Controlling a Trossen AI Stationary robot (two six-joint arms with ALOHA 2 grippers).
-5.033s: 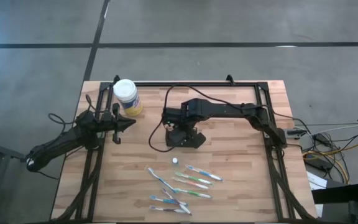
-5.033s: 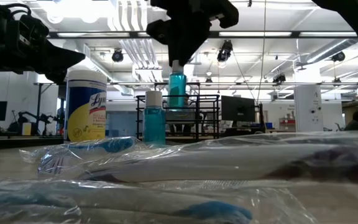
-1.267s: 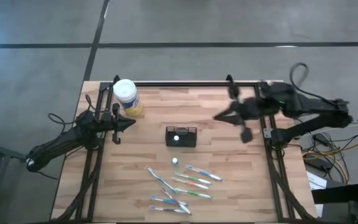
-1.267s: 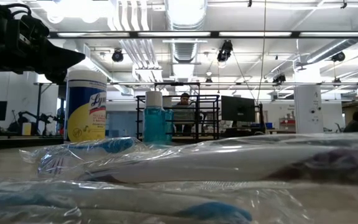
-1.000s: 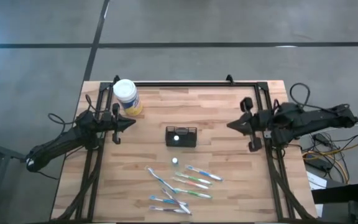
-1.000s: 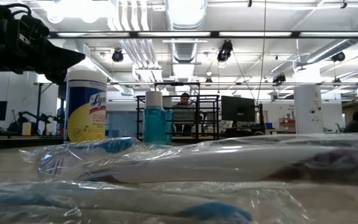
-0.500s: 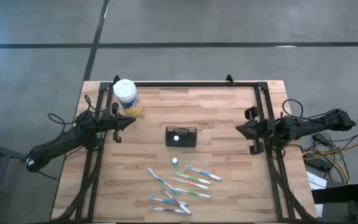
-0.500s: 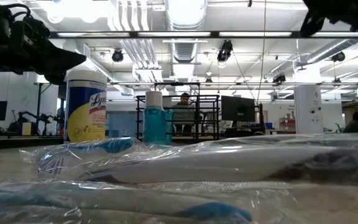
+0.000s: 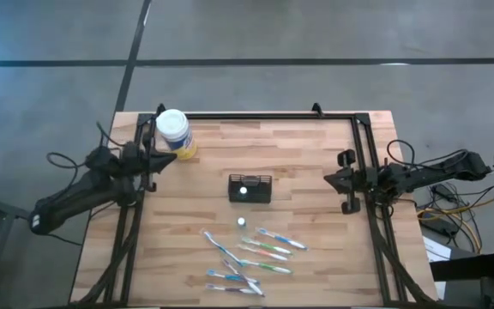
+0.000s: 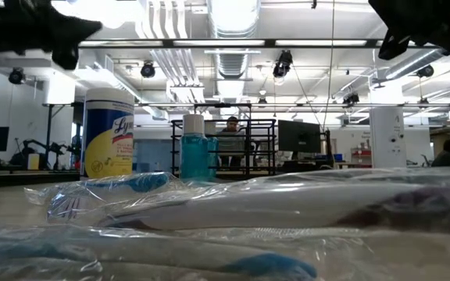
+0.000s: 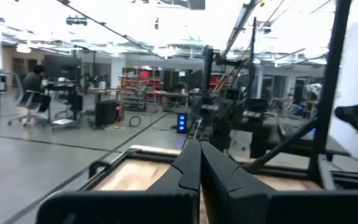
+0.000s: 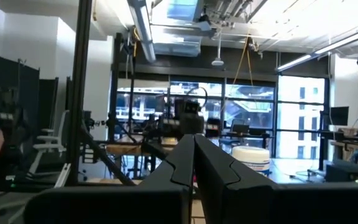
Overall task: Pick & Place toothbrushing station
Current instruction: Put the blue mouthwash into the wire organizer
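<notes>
The wire-mesh caddy (image 9: 250, 188) is seen standing upright near the middle of the table (image 9: 316, 257), a little toward the far edge, with one blue bottle with a white cap (image 10: 194, 147) inside it. Neither arm is touching it. The placing part of the task is judged to be done as far as the caddy's position goes, since nothing is being carried and the right arm is parked at the table's side, though the left arm is still moving.

The left gripper (image 9: 159, 157) is over the left edge of the table, just beside the yellow tub (image 9: 175, 134) at the far left corner; its two fingers are pressed together with nothing between them, as the left wrist view shows. The right gripper (image 9: 336, 180) is held at the right edge, well apart from the caddy, and its fingers likewise meet tip to tip, empty.

What may be left: several wrapped toothbrushes (image 9: 256, 256) lie loose toward the near edge, and a second blue bottle with a white cap stands between them and the caddy. Whether these are meant to be loaded is not shown.

On the tub's yellow label, script lettering can be partly read in the low view; it looks like "Lysol", though the rest of the print is too small to tell.
</notes>
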